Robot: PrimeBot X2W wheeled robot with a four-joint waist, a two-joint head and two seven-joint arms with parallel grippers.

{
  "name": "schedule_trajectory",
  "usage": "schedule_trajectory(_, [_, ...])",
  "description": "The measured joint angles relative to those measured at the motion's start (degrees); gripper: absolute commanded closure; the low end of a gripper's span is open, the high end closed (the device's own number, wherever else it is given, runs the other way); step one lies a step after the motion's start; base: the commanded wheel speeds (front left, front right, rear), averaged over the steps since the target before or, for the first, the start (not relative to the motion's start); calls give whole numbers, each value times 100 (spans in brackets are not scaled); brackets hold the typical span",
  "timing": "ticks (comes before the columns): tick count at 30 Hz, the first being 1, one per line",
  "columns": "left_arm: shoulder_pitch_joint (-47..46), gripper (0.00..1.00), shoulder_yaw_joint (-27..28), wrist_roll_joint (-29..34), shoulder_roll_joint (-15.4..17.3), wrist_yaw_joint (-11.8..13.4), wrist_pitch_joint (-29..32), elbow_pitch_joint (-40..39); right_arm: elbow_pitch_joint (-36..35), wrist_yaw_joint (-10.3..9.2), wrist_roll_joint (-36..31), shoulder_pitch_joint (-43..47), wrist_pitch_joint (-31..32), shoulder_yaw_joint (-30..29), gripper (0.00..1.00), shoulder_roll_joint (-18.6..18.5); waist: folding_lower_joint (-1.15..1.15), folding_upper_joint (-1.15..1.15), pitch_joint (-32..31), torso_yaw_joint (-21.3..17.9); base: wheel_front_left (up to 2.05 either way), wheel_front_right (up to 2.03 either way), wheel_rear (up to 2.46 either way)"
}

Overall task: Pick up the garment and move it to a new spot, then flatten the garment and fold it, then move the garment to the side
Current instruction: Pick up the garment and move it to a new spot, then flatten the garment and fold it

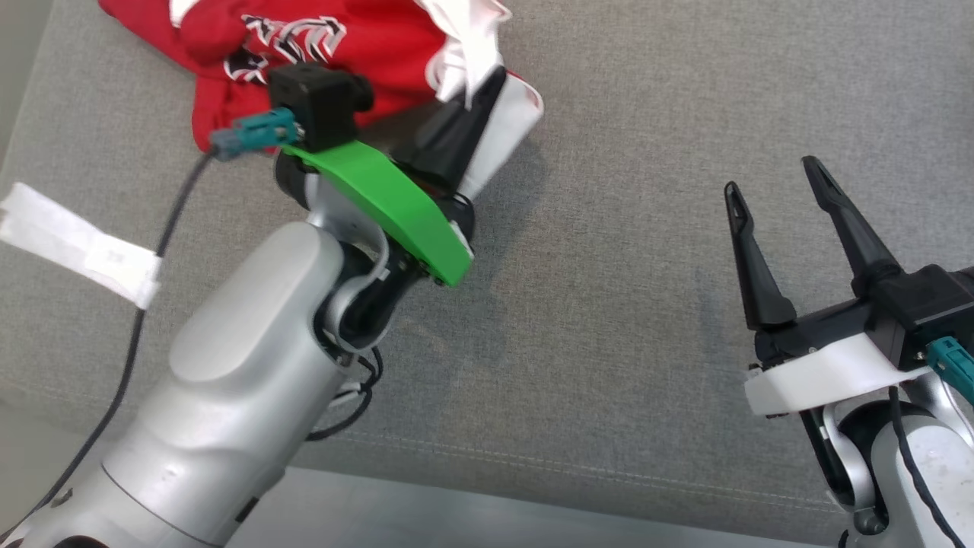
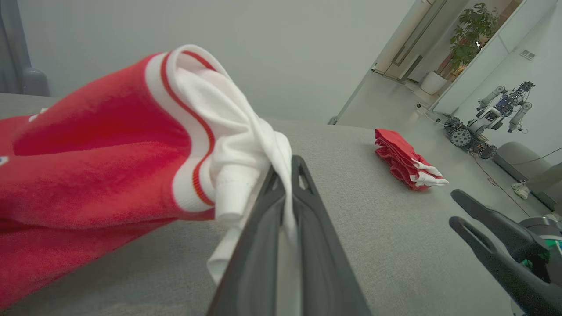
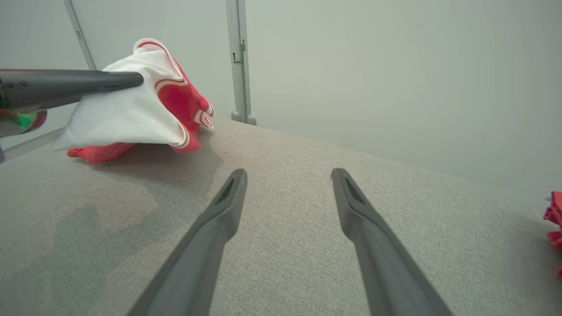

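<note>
**Item:** garment [image 1: 380, 53], red with white trim and a printed crest, bunched at the far left of the grey padded surface [image 1: 647, 114].

**Hold:** left gripper [image 1: 491, 80] closed on a white edge of the garment. The cloth is pinched between both fingers and drawn up, while the red bulk lies behind it.

**Spare tool:** right gripper [image 1: 771, 176] open and empty, over bare surface at the near right, well apart from the garment.

**Step, as judged:** pick-up, ahead of the move to a new spot.

**Handling note:** only a thin edge is held, so lift slowly until the bulk hangs clear. Then carry it toward the bare middle without dragging.

**Pose:** the left forearm reaches far, with the wrist turned and the fingers aimed far-right. The right arm is low, fingers pointing far.

**Also present:** folded red pile [image 2: 406, 162], far right.
</note>
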Motion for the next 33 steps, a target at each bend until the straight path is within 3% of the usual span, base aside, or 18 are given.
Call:
schedule_trajectory(7, [388, 100, -995, -69, -105, 0, 275, -499, 480, 1, 263, 2, -366, 231, 0, 326, 0, 0, -404, -210, 0, 0, 0])
schedule_trajectory(15, [944, 100, -1777, -204, -224, 0, 515, -705, 889, 1, 459, 68, -637, 332, 0, 515, 0, 0, -741, -716, 0, 0, 0])
schedule_trajectory(24, [1384, 100, -2241, -413, -304, 0, 665, -765, 1111, 1, 520, 279, -789, 426, 0, 589, 0, 0, -950, -1437, 0, 0, 0])
schedule_trajectory(33, [1527, 100, -2246, -326, -288, 0, 601, -238, 1202, -37, 528, 312, -942, 240, 0, 589, 0, 0, -932, -1938, 0, 0, 0])
